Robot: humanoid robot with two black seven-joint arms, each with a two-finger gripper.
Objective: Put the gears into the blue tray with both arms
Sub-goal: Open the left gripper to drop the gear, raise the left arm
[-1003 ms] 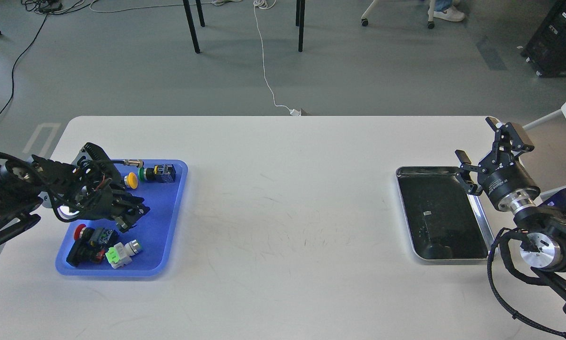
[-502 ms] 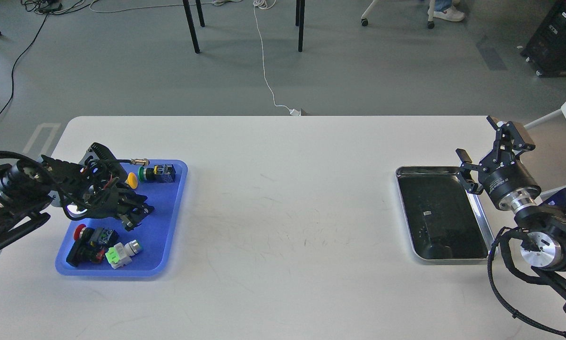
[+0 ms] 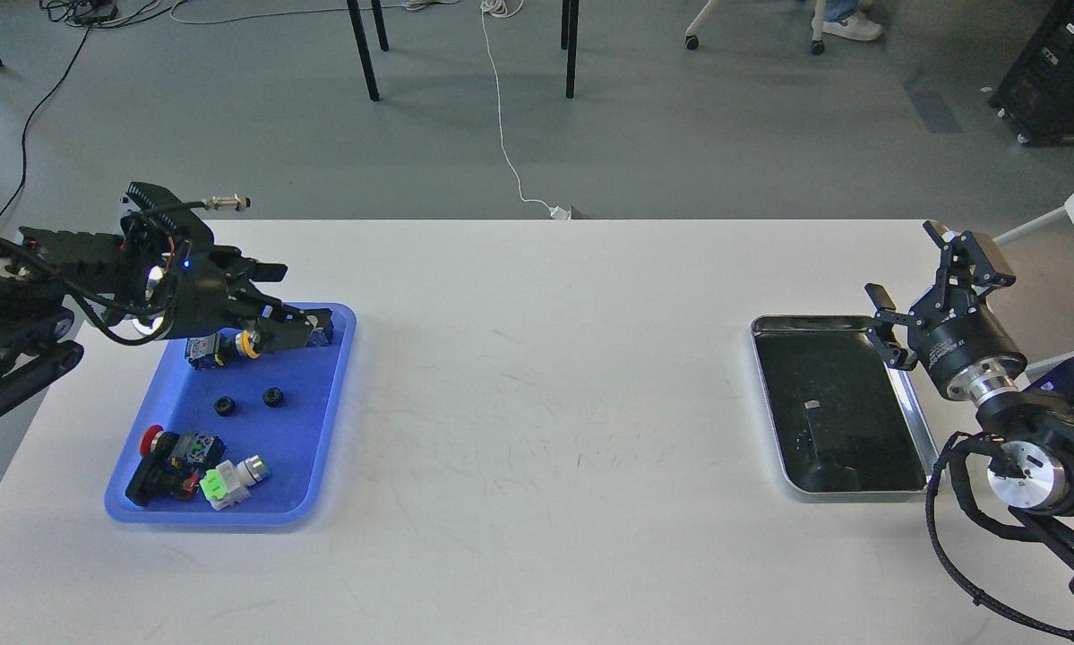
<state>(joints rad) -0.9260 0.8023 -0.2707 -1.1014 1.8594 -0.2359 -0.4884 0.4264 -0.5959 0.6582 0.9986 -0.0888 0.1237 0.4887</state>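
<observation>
Two small black gears [image 3: 224, 405] [image 3: 273, 396] lie side by side on the floor of the blue tray [image 3: 308, 448], near its middle, at the table's left. My left gripper [image 3: 299, 294] hovers over the tray's far end, above and behind the gears. It is open, with nothing between its fingers. My right gripper [image 3: 900, 260] is raised at the far right, by the far right corner of the steel tray. It is open and empty too.
The blue tray also holds a red button block [image 3: 165, 452], a green and white connector [image 3: 227, 479] and a yellow button [image 3: 248, 343] under the left gripper. A steel tray [image 3: 920, 430] with a dark inside sits at the table's right.
My left gripper has risen from the tray's middle and moved toward its far end, now open. The two gears now show on the tray floor. The right arm has barely moved.
</observation>
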